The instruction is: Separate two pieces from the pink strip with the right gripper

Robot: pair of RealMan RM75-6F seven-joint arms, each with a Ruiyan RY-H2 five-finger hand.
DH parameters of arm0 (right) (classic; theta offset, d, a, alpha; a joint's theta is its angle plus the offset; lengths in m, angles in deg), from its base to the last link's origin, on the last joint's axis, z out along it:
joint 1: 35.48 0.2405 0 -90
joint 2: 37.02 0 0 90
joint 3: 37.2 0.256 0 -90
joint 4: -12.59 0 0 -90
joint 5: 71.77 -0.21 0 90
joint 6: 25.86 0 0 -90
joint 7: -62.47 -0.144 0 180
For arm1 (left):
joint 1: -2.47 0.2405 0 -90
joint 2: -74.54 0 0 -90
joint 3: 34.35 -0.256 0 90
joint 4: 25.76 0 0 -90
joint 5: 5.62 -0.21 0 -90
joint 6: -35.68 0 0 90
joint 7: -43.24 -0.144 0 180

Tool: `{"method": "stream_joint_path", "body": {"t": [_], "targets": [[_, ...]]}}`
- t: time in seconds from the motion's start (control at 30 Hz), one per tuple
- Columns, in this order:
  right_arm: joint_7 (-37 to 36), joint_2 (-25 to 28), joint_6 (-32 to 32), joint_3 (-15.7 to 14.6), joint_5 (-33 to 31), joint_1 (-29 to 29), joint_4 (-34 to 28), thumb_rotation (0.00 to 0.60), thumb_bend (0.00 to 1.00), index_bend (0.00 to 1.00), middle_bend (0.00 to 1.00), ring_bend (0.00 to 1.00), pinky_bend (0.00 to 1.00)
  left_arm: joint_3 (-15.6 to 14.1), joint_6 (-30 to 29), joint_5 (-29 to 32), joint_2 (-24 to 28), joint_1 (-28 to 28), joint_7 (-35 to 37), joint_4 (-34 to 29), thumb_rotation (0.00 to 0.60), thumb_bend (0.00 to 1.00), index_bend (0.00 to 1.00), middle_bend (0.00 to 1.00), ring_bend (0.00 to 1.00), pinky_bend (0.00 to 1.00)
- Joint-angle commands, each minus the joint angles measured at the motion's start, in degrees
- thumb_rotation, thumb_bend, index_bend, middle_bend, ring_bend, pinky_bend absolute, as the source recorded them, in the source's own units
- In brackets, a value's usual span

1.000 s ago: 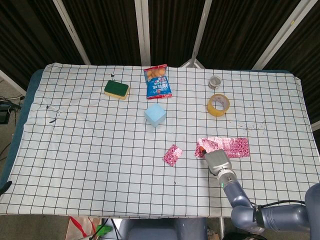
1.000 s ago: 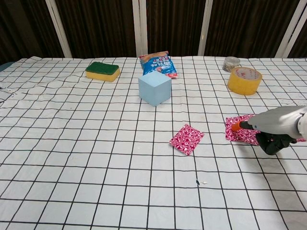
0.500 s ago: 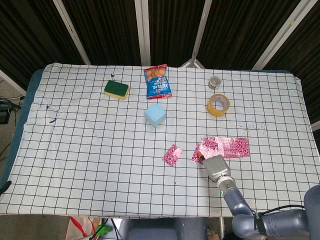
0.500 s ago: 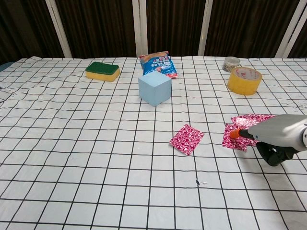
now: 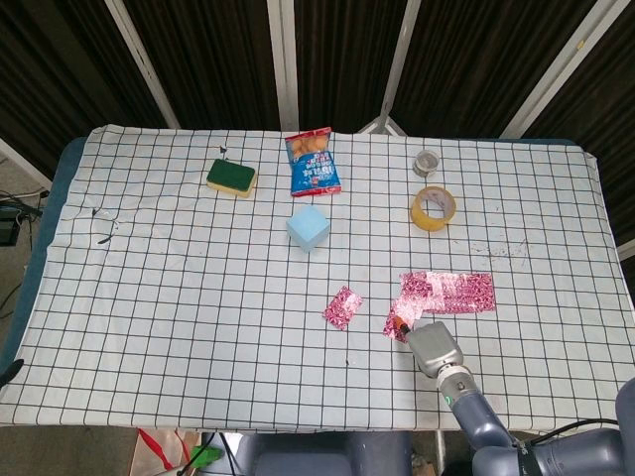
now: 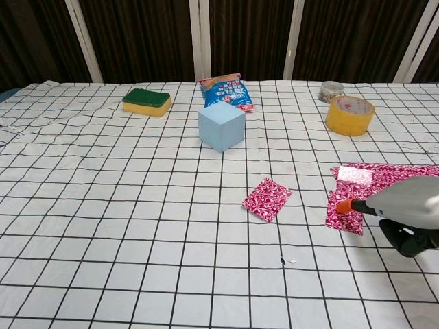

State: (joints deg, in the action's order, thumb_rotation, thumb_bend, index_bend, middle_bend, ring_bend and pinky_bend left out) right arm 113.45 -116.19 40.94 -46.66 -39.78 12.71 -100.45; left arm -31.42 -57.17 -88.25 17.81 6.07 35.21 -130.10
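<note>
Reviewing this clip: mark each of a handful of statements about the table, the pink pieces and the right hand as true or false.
1. One pink piece lies alone on the cloth, apart from the strip. True.
2. The right hand is at a second pink piece beside the pink strip. True.
3. The blue cube sits on top of the snack bag. False: it stands on the cloth in front of the bag.
4. The yellow tape roll lies next to the sponge. False: they are at opposite sides of the table.
5. The left hand is pressing down the strip. False: no left hand shows in either view.
</note>
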Motion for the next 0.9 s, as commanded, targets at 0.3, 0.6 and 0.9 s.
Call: {"method": "stream_joint_path", "body": {"t": [0.3,0.6,0.9], "targets": [[-1.2,1.7,3.5,-4.8,7.4,-4.5,-3.9,0.600,1.00,0.11,0.90,0.86,0.72,-0.1,0.1,-0.3,-0.2,-0.1,-0.6,-0.1,0.600,0.26,0.15,0.00,0.00,0.06],[-1.3,2.4,6.2,-9.2,15.5,-8.6,-6.9,0.600,1.00,0.11,0.90,0.86,0.72,-0.3,0.1,-0.6,-0.3,-0.1,-1.1,-0.3,0.600,0.26,0.15,0.00,0.00,0.06],[-3.3,3.1,8.6,-7.8,21.4,-11.1,-7.0,0.600,1.00,0.07,0.86,0.81,0.71,-0.2,-0.1,-0.6,-0.3,-0.1,-0.6,-0.1,0.600,0.26,0.15,0.00,0.00,0.06]]}}
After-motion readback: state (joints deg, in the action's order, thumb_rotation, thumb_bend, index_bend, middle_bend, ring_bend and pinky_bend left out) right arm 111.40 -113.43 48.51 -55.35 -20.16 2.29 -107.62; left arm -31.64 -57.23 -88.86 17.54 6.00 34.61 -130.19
